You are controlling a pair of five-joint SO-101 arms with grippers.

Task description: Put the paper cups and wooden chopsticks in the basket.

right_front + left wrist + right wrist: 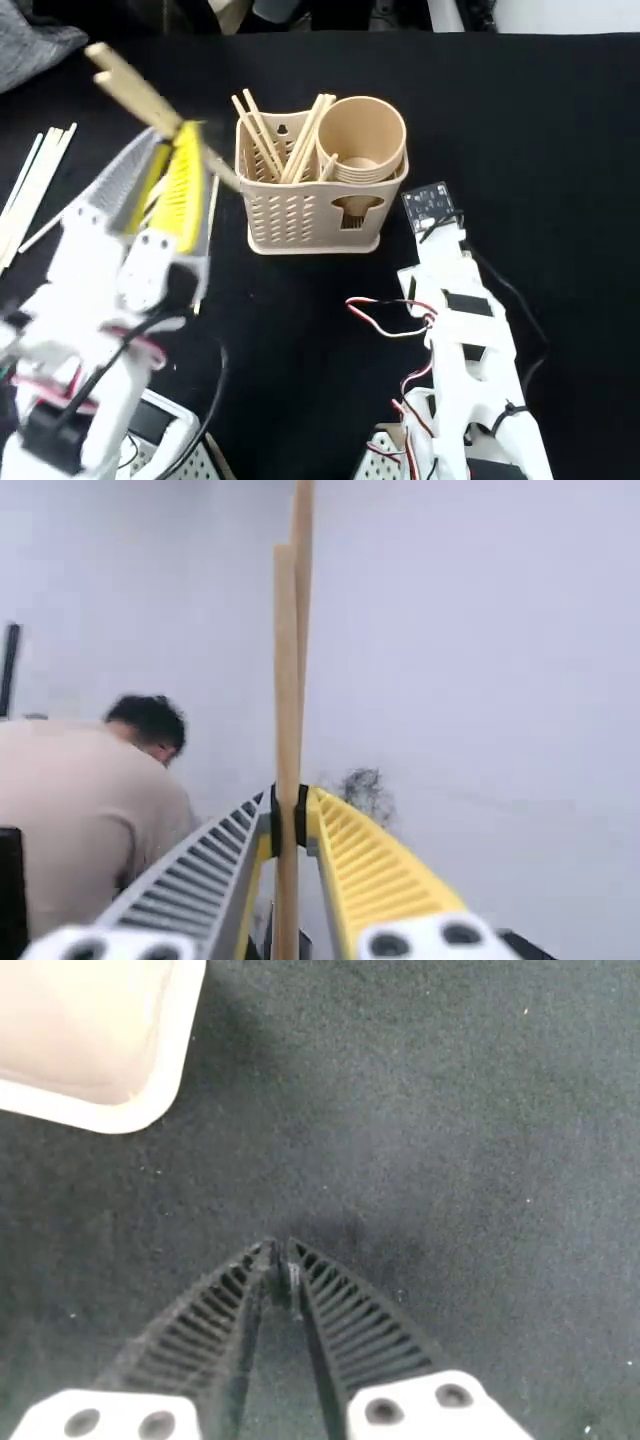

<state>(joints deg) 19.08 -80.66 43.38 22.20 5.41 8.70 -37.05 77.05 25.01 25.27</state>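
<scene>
The beige slotted basket (300,215) stands mid-table. Stacked paper cups (362,140) sit in its right half and several wooden chopsticks (280,140) lean in its left half. My left gripper (185,132), one finger yellow and one grey, is raised just left of the basket and is shut on a pair of chopsticks (130,88) that stick out up and to the left. In the left wrist view these chopsticks (287,680) run straight out between the closed fingers of the gripper (288,805). My right gripper (278,1260) hangs shut and empty over the black cloth, near the basket's corner (120,1110).
More loose chopsticks (35,185) lie on the black cloth at the far left. The right arm (460,330) stands right of the basket, with its wires trailing over the cloth. White perforated plates sit at the front edge by both arm bases.
</scene>
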